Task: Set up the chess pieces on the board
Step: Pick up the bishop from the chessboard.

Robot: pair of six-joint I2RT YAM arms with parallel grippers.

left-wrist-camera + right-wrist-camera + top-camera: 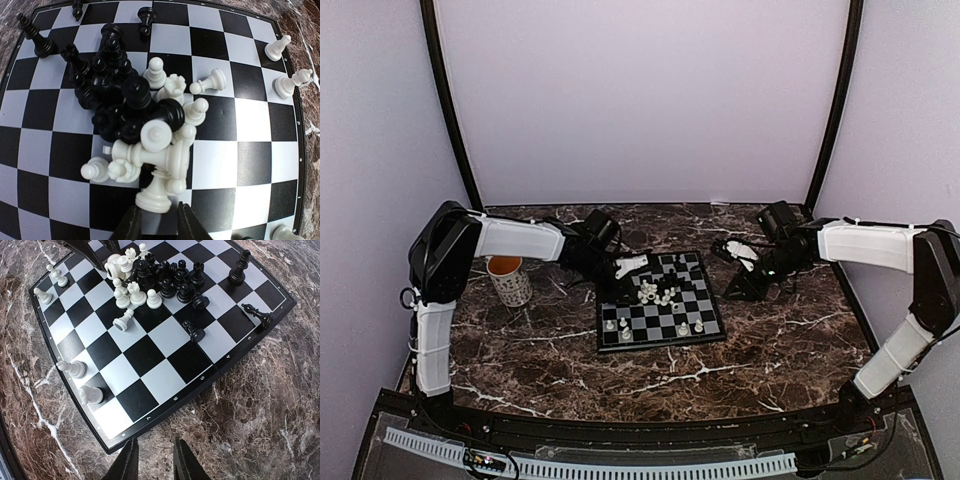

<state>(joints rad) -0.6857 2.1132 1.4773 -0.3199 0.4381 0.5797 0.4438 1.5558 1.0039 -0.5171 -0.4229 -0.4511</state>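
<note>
The board (655, 322) lies mid-table with a tangled heap of black and white chess pieces (658, 293) on it. My left gripper (638, 280) hovers low over the heap's white side. In the left wrist view its jaws (158, 212) stand a little apart around the base of a toppled white piece (154, 199), with a sliver of gap on the right. My right gripper (154, 445) is open and empty over the marble, just off the board's (150, 352) edge. A few white pieces (75, 369) stand along one edge, and a single black one near the other.
A white mug (508, 280) with an orange inside stands on the dark marble tabletop (770, 350), left of the board and beside the left arm. Pale walls and two black posts (450, 110) enclose the back and sides.
</note>
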